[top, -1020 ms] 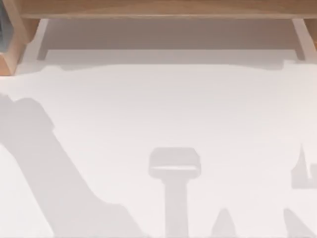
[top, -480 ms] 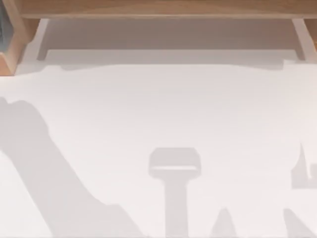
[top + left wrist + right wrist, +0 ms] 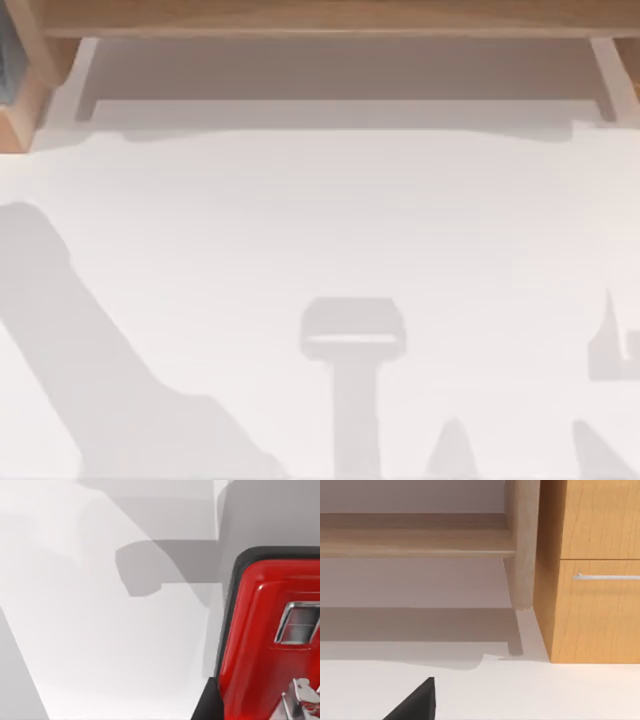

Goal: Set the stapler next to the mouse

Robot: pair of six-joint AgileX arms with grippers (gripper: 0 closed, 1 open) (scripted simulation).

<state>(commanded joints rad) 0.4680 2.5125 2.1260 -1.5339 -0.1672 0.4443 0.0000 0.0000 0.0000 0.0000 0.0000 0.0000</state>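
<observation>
1. A white table [image 3: 330,220] runs under a wooden shelf [image 3: 320,18] along its far edge; only shadows of the arms fall across the surface in the top view.
2. One stapler [image 3: 270,645] is visible, glossy red on a thin dark base, lying flat on the white surface close under the left wrist camera. A small metal-framed window sits in its top face.
3. A bit of bright metal [image 3: 300,700] shows just over the stapler's red top. It may belong to the left gripper, but I cannot tell how its jaws stand or whether they hold anything.
4. The right wrist view looks past the table towards a wooden cabinet [image 3: 595,580] with one drawer handle [image 3: 607,576] and one rounded wooden leg [image 3: 521,545] beside it. A dark wedge [image 3: 417,702] at that picture's edge is too partial to name; the right jaws' state cannot be told.
5. No mouse can be made out, so its place relative to the stapler is unknown.
6. Risks, as I judge them: the glossy, tapering stapler could slip or twist if gripped off-centre, and with the mouse unlocated, the carry could end well apart from it or bump it.
</observation>
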